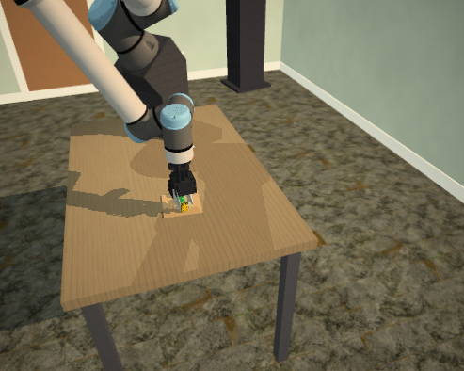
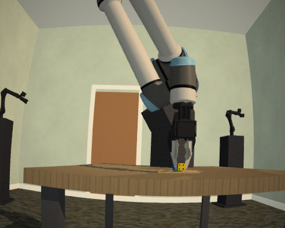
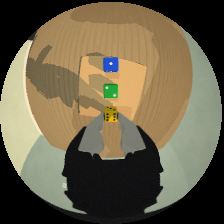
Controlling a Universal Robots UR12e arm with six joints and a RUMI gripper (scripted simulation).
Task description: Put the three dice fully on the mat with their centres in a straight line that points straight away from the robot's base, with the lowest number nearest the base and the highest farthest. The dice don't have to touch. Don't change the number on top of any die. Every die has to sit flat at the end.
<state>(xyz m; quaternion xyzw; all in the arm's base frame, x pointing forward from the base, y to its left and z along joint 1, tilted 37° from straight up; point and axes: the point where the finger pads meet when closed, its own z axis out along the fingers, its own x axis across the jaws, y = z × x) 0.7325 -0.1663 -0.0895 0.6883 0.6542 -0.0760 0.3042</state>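
The blue die (image 3: 111,64) (image 2: 173,167) sits on the mat (image 3: 131,90) (image 1: 169,213) with one pip on top, nearest the base. The green die (image 3: 111,91) (image 1: 182,200) sits on the mat in front of it with two pips on top; a gap parts them. My gripper (image 3: 110,112) (image 1: 185,205) (image 2: 181,168) is shut on the yellow die (image 3: 111,114) (image 1: 184,207) (image 2: 181,166), which shows several pips on top. It is held upright just above the mat, beyond the green die from the base. The three look lined up in the wrist view. The top view hides the blue die behind the fingers.
The mat lies on the wooden table (image 1: 230,226) (image 2: 106,180), well inside its edges. The arm's shadow falls across the table and part of the mat. Two dark pedestals (image 2: 0,159) (image 2: 232,162) with small arms stand away from the table.
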